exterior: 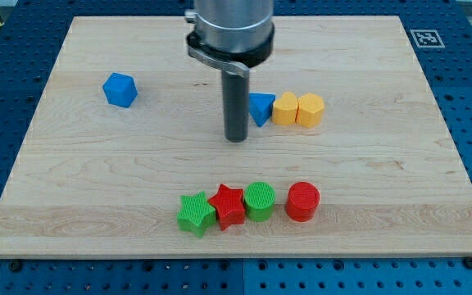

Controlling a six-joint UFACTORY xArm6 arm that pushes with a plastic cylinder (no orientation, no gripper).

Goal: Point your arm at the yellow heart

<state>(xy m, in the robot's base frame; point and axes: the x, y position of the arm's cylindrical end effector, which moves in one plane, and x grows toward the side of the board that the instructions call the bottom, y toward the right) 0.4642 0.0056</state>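
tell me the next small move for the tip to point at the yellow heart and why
Probably a short slide toward the view's right and slightly up. My tip sits just left of and below the blue triangle block, which lies between it and the yellow heart block, so it likely needs to skirt below the triangle.

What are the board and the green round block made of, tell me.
The board looks like pale wood with a smooth matt finish: long grain lines run across it. The green round block looks like plastic, probably printed: fine ridges stripe its top.
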